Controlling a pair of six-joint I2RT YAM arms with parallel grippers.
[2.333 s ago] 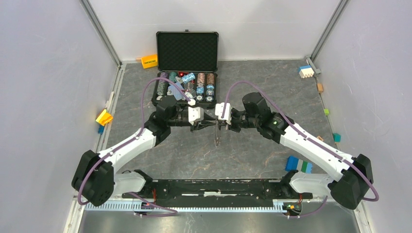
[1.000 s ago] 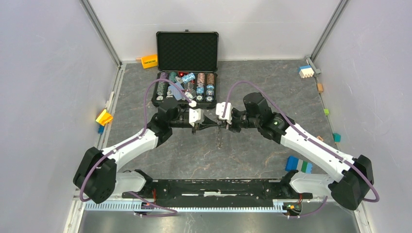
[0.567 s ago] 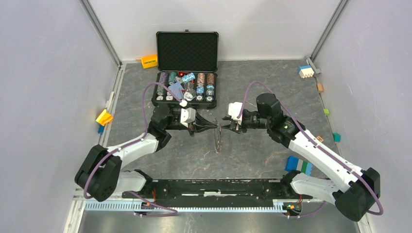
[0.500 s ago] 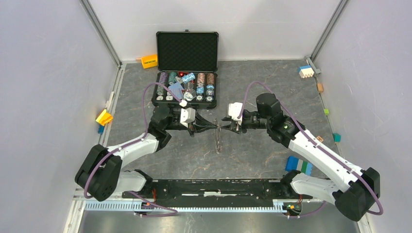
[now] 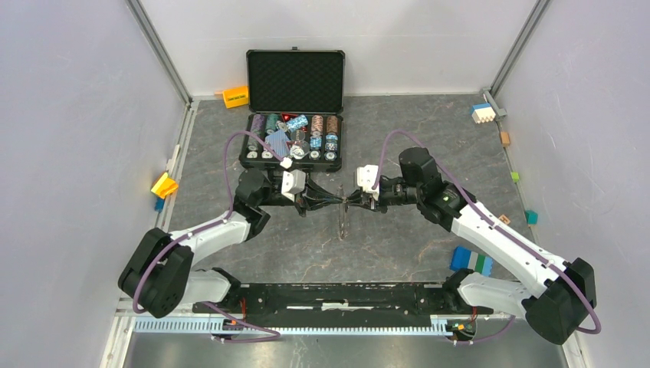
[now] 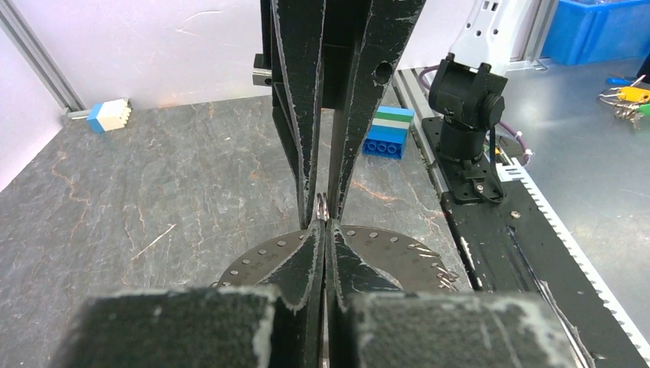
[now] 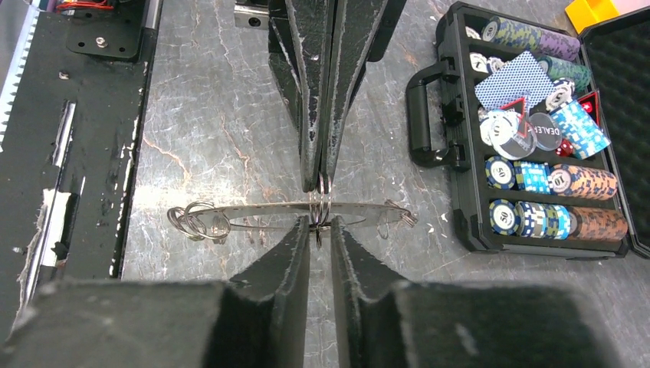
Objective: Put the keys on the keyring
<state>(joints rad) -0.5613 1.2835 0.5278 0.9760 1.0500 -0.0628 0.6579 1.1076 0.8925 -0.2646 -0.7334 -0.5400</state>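
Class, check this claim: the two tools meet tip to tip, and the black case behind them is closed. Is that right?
No. The black case is open: the top external view shows its lid raised and poker chips inside. The left tool and right tool do meet tip to tip in front of it.

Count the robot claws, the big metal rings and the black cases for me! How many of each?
Robot claws: 2, the left gripper and the right gripper
Big metal rings: 1, the toothed ring
Black cases: 1, the open case
Total: 4
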